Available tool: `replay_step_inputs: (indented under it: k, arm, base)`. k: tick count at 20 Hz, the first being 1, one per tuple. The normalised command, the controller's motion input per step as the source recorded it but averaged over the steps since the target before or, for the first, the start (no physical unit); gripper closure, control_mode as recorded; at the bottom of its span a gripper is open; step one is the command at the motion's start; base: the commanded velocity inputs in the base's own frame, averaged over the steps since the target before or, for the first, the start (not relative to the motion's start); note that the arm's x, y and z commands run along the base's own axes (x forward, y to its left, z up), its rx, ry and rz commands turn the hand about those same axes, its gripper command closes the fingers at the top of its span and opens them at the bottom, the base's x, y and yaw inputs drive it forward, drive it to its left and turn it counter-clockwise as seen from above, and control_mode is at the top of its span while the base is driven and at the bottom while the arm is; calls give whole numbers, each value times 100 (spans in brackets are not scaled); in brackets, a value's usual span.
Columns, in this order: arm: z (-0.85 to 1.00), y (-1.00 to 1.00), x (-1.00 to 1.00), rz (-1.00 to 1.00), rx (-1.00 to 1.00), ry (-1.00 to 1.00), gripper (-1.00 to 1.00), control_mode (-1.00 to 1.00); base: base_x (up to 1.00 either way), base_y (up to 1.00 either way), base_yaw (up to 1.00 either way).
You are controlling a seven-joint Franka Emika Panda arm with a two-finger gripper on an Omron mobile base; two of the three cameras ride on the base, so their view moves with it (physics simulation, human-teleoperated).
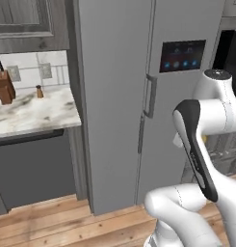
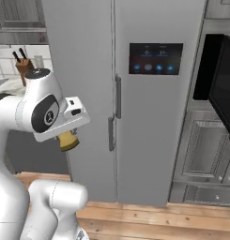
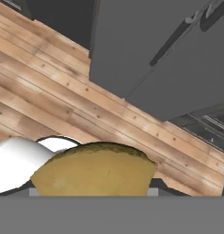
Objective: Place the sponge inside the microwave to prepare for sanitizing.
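Observation:
The sponge (image 2: 68, 140), a yellow chunk, hangs under my white hand in the right base view, held in my gripper (image 2: 69, 135). In the hand view the sponge (image 3: 95, 170) bulges up from the bottom and hides the fingertips. A sliver of yellow sponge (image 1: 204, 139) peeks out beside my forearm in the left base view. The black microwave (image 2: 223, 89) is high at the far right, and its dark glass door appears swung open toward me. Its black front (image 1: 230, 48) also sits at the upper right of the left base view. The gripper is well left of and below it.
The grey fridge (image 2: 135, 108) with a blue-lit panel (image 2: 156, 58) stands straight ahead, to the left of the microwave. A marble counter (image 1: 32, 113) to the left carries a knife block (image 1: 4, 87) and a brown shaker (image 1: 39, 91). Wooden floor (image 3: 63, 91) lies below.

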Motion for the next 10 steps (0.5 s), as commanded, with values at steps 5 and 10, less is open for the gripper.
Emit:
replay_step_inputs:
  k: [5, 10]
  arm:
    - [0, 0, 0, 0, 0, 0, 100, 100]
    - [0, 0, 0, 0, 0, 0, 100, 100]
  base:
    - [-44, -61, 0]
    - [-6, -85, 0]
